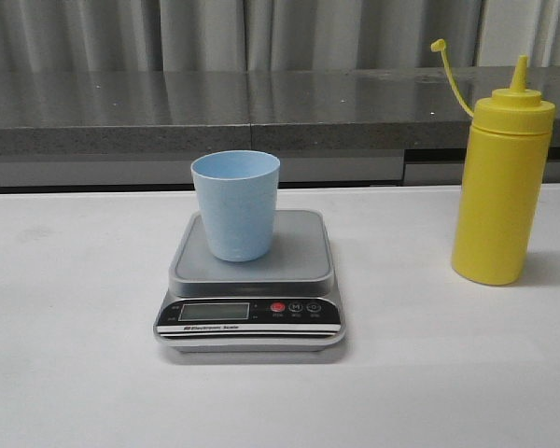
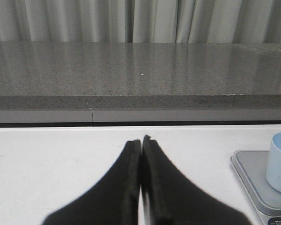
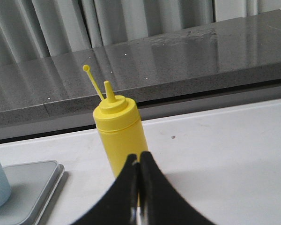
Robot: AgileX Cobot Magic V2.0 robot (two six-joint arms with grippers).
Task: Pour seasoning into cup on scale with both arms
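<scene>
A: How far along is the pouring?

B: By my judgement, the pouring is done. The cup [image 1: 235, 203] stands upright on the scale [image 1: 250, 280], toward the 11 o'clock part of the platform, so that part is set. The seasoning [image 1: 500, 182] stands upright on the counter [image 1: 75, 355], well apart from the scale at its 3 o'clock, already used and set back down, with its cap [image 1: 438, 45] off the nozzle and dangling on the tether.

A: So what is left?

B: Nothing but the arms coming to rest. I can't see inside the cup, and the display is too small to read.

A: And the arms?

B: Neither shows in the front view. The left hand [image 2: 141, 140] has its fingers pressed together, holding nothing, high over bare counter with the scale off at about 3 o'clock. The right hand [image 3: 139, 164] is likewise closed up and empty, pointed straight at the bottle just ahead of it.
</scene>
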